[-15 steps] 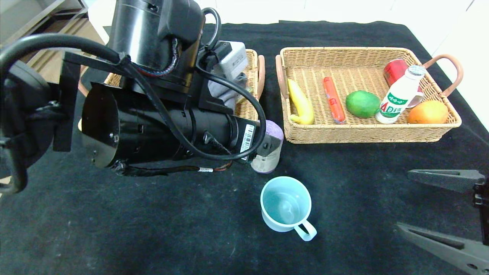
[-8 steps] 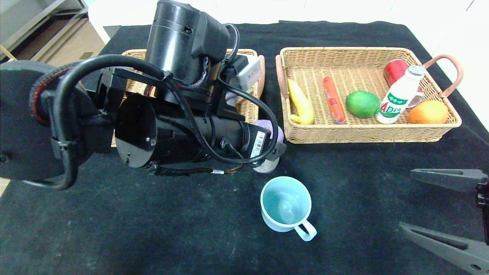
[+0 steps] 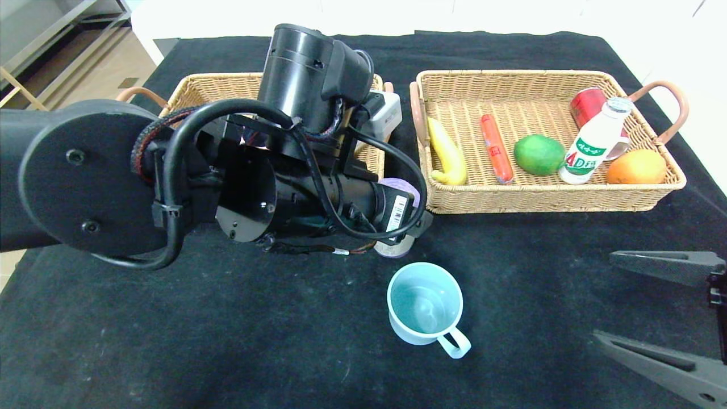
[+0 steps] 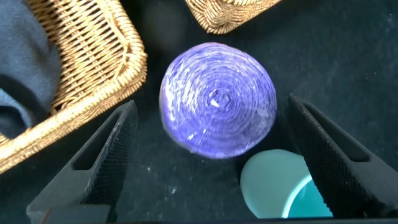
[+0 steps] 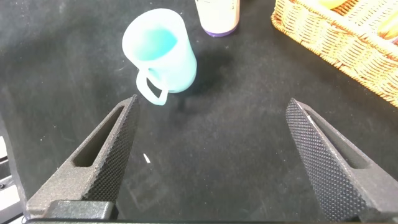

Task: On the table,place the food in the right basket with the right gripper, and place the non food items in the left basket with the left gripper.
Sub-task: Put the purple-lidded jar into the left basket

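Surroundings beyond the work area

A bench (image 3: 170, 352) draped in black cloth is seen; wooden shelving (image 3: 51, 40) and pale flooring (image 3: 108, 74) are seen beyond its far left corner.

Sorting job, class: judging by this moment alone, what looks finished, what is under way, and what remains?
Done: the right basket holds banana, sausage, green fruit, bottle, can and orange; a grey cloth lies in the left basket. Under way: the left end effector is open above the purple-topped container. Left: that container and the blue mug. The right end effector waits open, near the mug.
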